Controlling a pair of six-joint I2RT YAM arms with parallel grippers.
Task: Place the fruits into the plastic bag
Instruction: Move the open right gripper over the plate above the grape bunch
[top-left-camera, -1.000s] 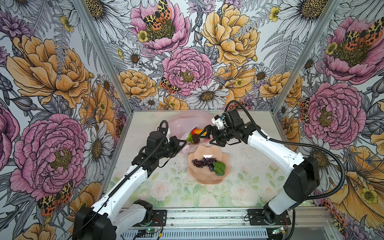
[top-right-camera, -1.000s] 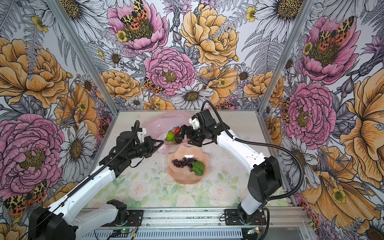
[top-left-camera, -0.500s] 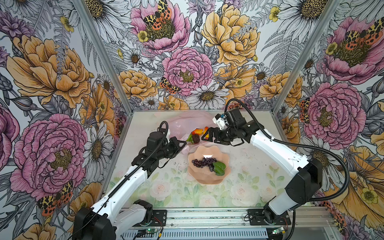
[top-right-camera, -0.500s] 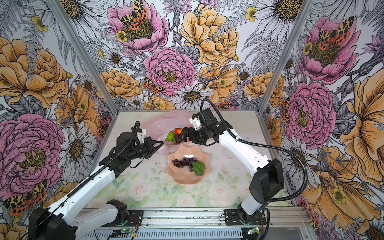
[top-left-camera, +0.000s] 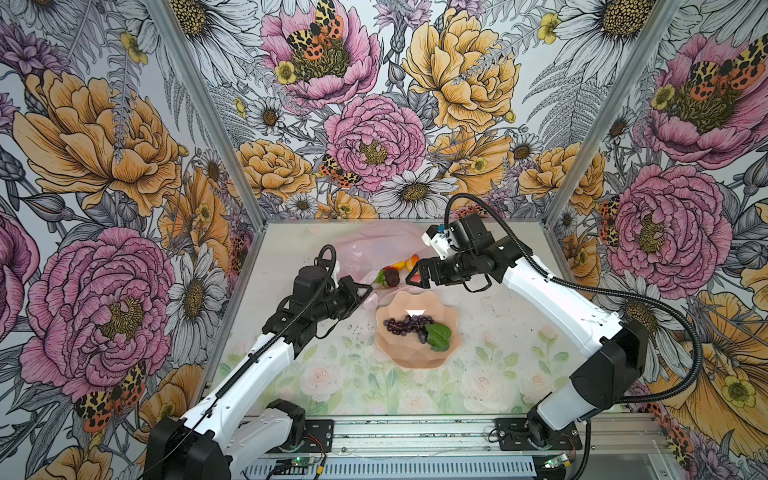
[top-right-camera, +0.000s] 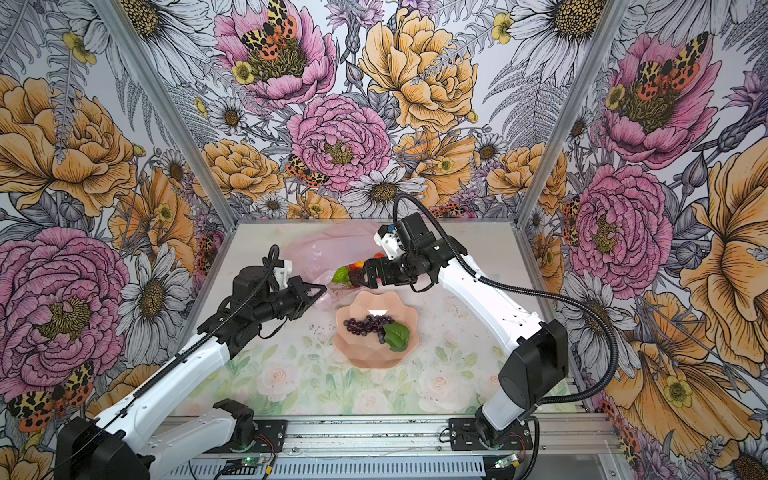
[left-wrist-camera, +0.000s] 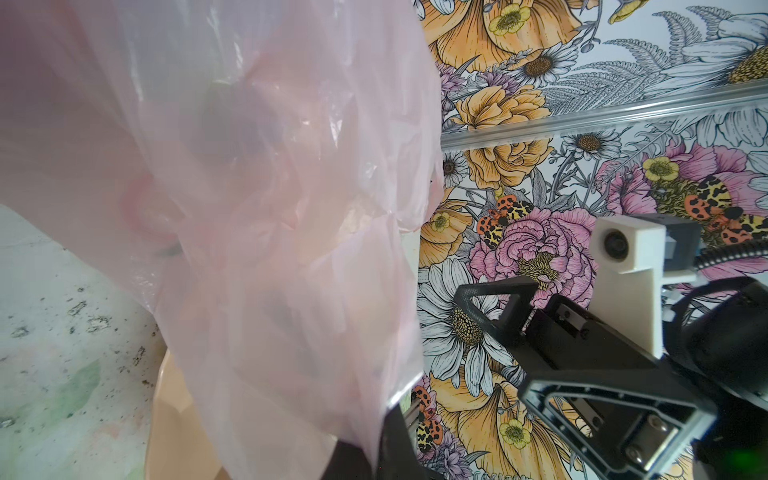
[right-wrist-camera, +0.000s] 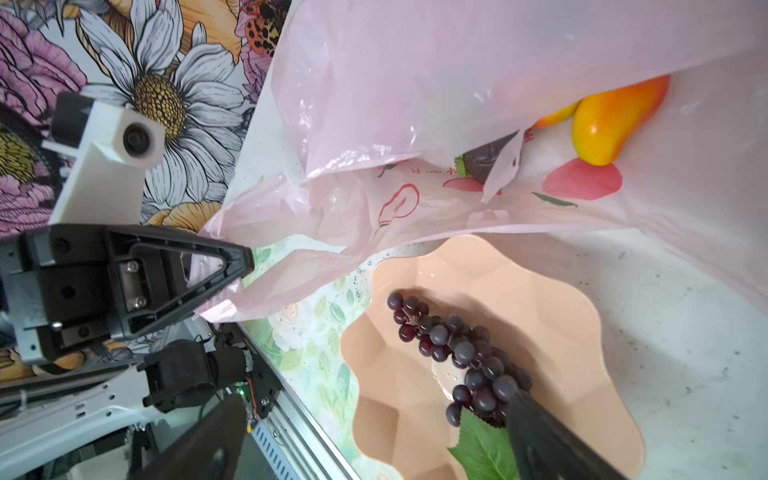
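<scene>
The pale-pink plastic bag (top-left-camera: 365, 249) (top-right-camera: 320, 249) lies at the back of the table with its mouth towards the bowl. Inside the mouth I see an orange-yellow mango (top-left-camera: 405, 262) (right-wrist-camera: 615, 120), a dark avocado (top-left-camera: 392, 276) (right-wrist-camera: 486, 160) and a green fruit (top-right-camera: 341, 274). Purple grapes (top-left-camera: 409, 324) (right-wrist-camera: 453, 353) with a green leaf rest in the peach bowl (top-left-camera: 415, 357). My left gripper (top-left-camera: 368, 289) (left-wrist-camera: 386, 436) is shut on the bag's lower edge (left-wrist-camera: 249, 208). Beside the bag's mouth, over the bowl's far rim, my right gripper (top-left-camera: 417, 272) (right-wrist-camera: 370, 436) hangs open with nothing in it.
Flowered walls (top-left-camera: 374, 145) close in the back and both sides. A metal rail (top-left-camera: 415, 432) with the arm bases runs along the front edge. The floral table mat (top-left-camera: 332, 374) spreads in front of the bowl.
The right arm has shifted only slightly by the bag's mouth, its gripper still open. The left gripper keeps hold of the bag's edge in the same place.
</scene>
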